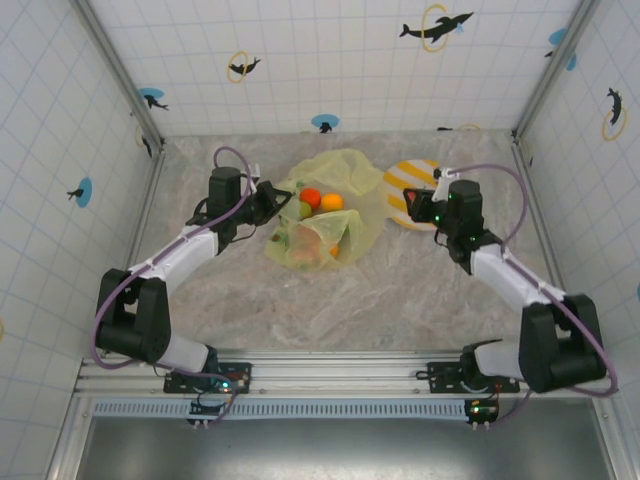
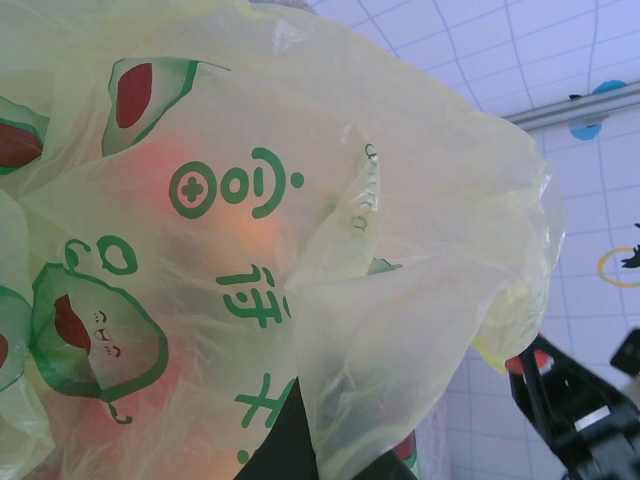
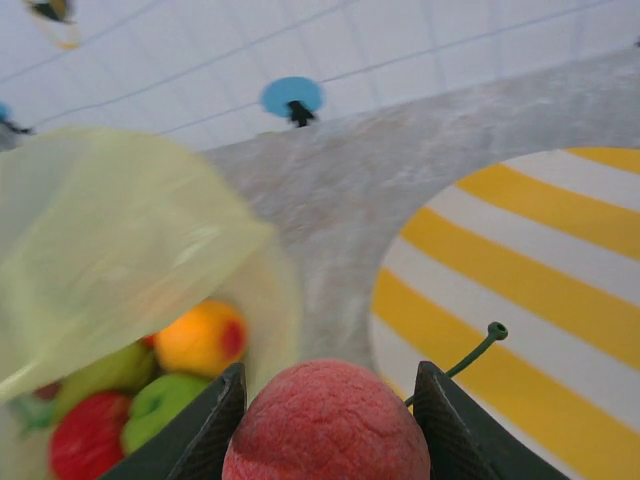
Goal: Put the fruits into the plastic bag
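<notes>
Grey marbled table [image 1: 300,300], white tiled walls with dolphin stickers on 3 sides. From overhead I am seeing the plastic bag [image 1: 345,175] lying crumpled near the middle of the table, with the yellow-and-white striped plate [image 1: 404,178] sitting just beside it on the right.

The fruits are mostly sitting inside the bag: an orange [image 1: 332,201] and a redder orange piece [image 1: 311,197] are showing brightly near its far side, with greener shapes glowing through the film below them. The right wrist view is looking into the bag's open mouth, where a green apple [image 3: 160,405] and a red piece [image 3: 85,437] are lying together.

The left gripper [image 1: 272,200] is sitting at the bag's left edge, jaws fully closed and pinching the film. In its own camera the printed plastic is draping right across the lens, and one dark finger [image 2: 290,445] is poking up under a fold.

The right gripper [image 3: 330,400] is hovering over the near-left part of the plate, jaws partly apart and pressing on both sides of a red apple [image 3: 325,435]. The apple is riding between the fingers, clear of the bag, which is lying to its left.
</notes>
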Available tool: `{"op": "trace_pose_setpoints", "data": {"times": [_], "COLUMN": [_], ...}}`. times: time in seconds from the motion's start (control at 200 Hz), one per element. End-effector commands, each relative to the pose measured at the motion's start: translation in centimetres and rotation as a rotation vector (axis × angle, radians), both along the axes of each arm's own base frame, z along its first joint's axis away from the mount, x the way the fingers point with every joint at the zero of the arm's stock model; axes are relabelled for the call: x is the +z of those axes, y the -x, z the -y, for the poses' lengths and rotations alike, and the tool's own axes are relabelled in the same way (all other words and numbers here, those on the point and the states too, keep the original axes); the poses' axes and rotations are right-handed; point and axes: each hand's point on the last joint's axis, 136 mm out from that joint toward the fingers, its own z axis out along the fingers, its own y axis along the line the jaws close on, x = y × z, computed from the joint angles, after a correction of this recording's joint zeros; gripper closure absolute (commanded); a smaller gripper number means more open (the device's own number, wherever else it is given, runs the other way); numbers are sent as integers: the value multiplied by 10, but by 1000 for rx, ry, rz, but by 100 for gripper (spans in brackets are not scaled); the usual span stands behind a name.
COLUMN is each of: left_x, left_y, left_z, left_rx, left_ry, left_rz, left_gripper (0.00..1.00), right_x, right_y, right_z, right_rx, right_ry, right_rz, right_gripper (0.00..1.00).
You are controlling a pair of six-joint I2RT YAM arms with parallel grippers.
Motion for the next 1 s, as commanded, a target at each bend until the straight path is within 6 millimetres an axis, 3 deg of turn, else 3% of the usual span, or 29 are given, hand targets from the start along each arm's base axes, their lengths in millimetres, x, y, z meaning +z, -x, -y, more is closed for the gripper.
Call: {"op": "trace_pose_setpoints", "data": {"times": [0.0, 0.13, 0.315, 0.811, 0.996], "left_x": [-6, -8, -7, -2, 0], "left_y": [0, 0, 1, 2, 2], "left_z": [0, 0, 3, 3, 3], "left_rx": [-2, -1, -10, -13, -15], "left_ry": [12, 12, 18, 22, 28], "left_rz": [-20, -25, -26, -15, -14], "left_gripper": [100, 100, 100, 100, 100], "right_x": [3, -1, -10, -40, -52], "right_y": [25, 40, 34, -3, -22], "right_z": [-32, -71, -115, -198, -214], "right_rx": [167, 310, 447, 602, 562], "right_ry": [-39, -14, 10, -51, -66], "right_rz": [35, 54, 37, -34, -68], "right_gripper": [54, 54, 54, 52, 52]}}
